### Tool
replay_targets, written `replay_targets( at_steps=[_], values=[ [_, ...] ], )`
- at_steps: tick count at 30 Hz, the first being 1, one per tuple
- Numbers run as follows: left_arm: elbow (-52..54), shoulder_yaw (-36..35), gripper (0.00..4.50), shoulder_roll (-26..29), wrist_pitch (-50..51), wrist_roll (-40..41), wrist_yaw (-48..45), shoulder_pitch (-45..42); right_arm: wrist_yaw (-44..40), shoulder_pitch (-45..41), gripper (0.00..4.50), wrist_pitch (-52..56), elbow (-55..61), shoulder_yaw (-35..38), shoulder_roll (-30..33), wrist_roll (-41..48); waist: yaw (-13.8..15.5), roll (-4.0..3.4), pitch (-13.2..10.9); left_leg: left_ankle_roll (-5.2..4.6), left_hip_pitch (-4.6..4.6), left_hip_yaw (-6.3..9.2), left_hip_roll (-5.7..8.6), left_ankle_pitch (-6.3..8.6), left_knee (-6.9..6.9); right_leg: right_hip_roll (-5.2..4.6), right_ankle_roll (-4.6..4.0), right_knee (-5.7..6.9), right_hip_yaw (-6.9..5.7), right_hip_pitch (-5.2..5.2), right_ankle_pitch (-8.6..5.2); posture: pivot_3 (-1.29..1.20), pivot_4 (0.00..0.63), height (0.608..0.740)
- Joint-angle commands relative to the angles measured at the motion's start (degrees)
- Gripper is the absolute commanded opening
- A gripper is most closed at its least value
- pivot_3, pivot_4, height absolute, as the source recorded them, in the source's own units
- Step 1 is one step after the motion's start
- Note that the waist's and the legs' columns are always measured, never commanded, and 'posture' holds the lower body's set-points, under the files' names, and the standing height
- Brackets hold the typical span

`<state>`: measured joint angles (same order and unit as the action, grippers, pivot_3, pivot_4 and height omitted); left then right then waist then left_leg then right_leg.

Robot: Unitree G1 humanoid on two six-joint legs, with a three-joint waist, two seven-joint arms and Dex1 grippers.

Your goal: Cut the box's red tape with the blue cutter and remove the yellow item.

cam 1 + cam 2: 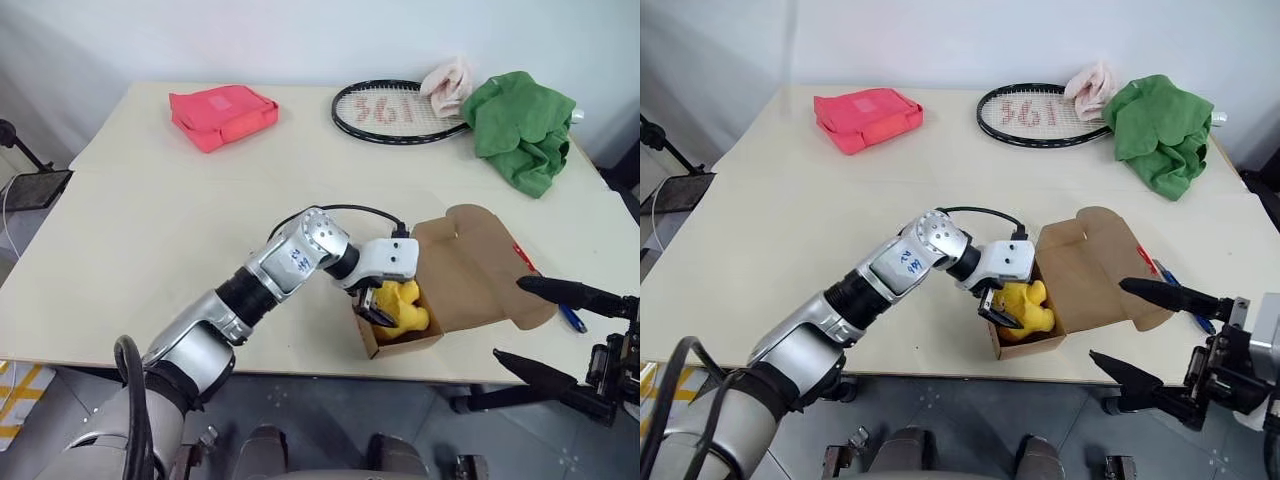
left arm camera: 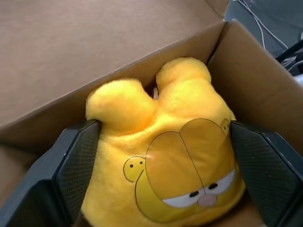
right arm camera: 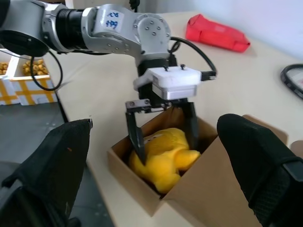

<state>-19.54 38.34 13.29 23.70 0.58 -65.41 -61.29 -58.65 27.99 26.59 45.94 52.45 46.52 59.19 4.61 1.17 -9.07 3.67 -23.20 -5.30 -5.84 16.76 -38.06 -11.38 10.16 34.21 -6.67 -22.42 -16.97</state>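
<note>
Lower centre, inside the open box (image 1: 478, 262): my left end effector (image 1: 377, 307) straddles the yellow item (image 1: 408, 310), fingers wide; right end effector (image 1: 533, 325) wide, empty.

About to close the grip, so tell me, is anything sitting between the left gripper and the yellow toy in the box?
Nothing visible. The box lid is folded back, and the open left gripper reaches inside with its fingers on either side of the yellow toy.

Box walls (image 1: 372, 338) tight round toy (image 1: 405, 308)
</note>
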Motion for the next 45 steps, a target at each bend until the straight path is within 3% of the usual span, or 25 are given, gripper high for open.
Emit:
replay_targets(
  at_steps=[1,8,9,13,19,25,33,37,41,45],
  values=[
    [-2.8,0.6,4.47,-1.3,-2.4,-3.0,0.1,0.0,0.6,0.8,4.5,-0.4,1.7,2.5,0.1,1.8,0.0,0.0,0.0,0.0,0.0,0.0,0.0,0.0,0.0,0.0,0.0,0.0,0.0,0.0,0.0,0.0,0.15,0.74],
    [-4.1,-1.0,4.47,-2.0,-4.4,-4.6,-0.3,0.0,0.9,2.1,4.5,-0.4,2.0,3.0,0.4,2.2,0.0,0.0,0.0,-0.01,0.01,0.01,0.0,0.0,-0.04,-0.01,0.0,0.01,0.0,0.03,0.0,0.0,0.15,0.74],
    [-4.3,-1.5,4.3,-2.2,-4.7,-4.6,0.0,0.0,0.9,2.0,4.5,-0.4,1.7,2.8,0.6,2.0,0.0,0.0,0.0,-0.01,0.01,0.01,0.0,0.0,-0.05,0.0,0.0,0.02,0.0,0.03,0.0,0.0,0.15,0.74],
    [-4.8,-2.5,3.39,-2.6,-5.0,-4.6,-0.2,0.0,0.4,1.6,4.5,-0.8,0.8,2.0,0.9,1.0,0.0,0.0,0.0,-0.01,0.01,0.01,0.0,0.0,-0.05,-0.01,0.0,0.05,0.0,0.03,0.0,0.0,0.15,0.74],
    [-3.4,-4.0,1.59,-2.6,-3.7,-3.8,-1.7,0.4,-0.8,1.1,4.5,-1.4,-0.2,1.0,0.8,-0.2,0.0,0.0,0.0,-0.01,0.01,0.01,0.0,0.0,-0.06,-0.01,0.0,0.05,0.0,0.02,0.0,0.0,0.15,0.74],
    [-2.6,-11.6,0.02,-3.5,-1.2,2.4,-2.9,1.3,-1.3,0.3,4.5,-1.4,-1.0,0.2,0.6,-1.1,0.0,0.0,0.0,-0.01,0.0,0.01,0.0,0.0,-0.05,-0.01,0.0,0.07,0.0,-0.01,0.0,0.0,0.15,0.74],
    [-6.3,-33.6,0.02,-4.6,-1.7,20.0,-4.4,1.6,0.6,-2.8,4.5,-2.8,-1.6,-3.2,-2.0,-0.8,-0.4,0.0,0.0,-0.01,0.0,0.02,-0.02,0.0,-0.04,0.0,0.0,0.14,-0.01,-0.04,0.0,0.0,0.15,0.74],
    [-1.0,-42.7,0.02,1.6,1.5,27.5,-5.6,6.3,1.9,-7.0,4.5,-5.0,-1.4,-9.3,-4.8,-1.0,-1.6,-0.02,0.0,0.0,0.04,0.01,-0.03,0.0,0.05,0.01,0.01,0.16,-0.01,-0.05,0.0,0.0,0.15,0.74],
    [4.9,-47.5,0.02,9.9,-2.8,26.2,-2.8,15.3,0.9,-10.9,4.5,-7.9,-1.5,-17.0,-6.7,-3.9,-2.1,-0.04,0.0,0.01,0.08,0.02,-0.04,-0.01,0.07,0.01,0.02,0.24,-0.02,-0.07,0.0,0.0,0.15,0.74],
    [11.2,-54.8,0.02,19.4,-7.2,24.1,1.7,30.2,-2.9,-16.5,4.5,-10.6,-4.4,-28.1,-8.1,-8.0,-3.1,-0.03,0.0,0.02,0.13,0.01,-0.06,-0.01,0.14,0.01,0.02,0.26,-0.02,-0.09,0.0,0.0,0.15,0.74]
  ],
)
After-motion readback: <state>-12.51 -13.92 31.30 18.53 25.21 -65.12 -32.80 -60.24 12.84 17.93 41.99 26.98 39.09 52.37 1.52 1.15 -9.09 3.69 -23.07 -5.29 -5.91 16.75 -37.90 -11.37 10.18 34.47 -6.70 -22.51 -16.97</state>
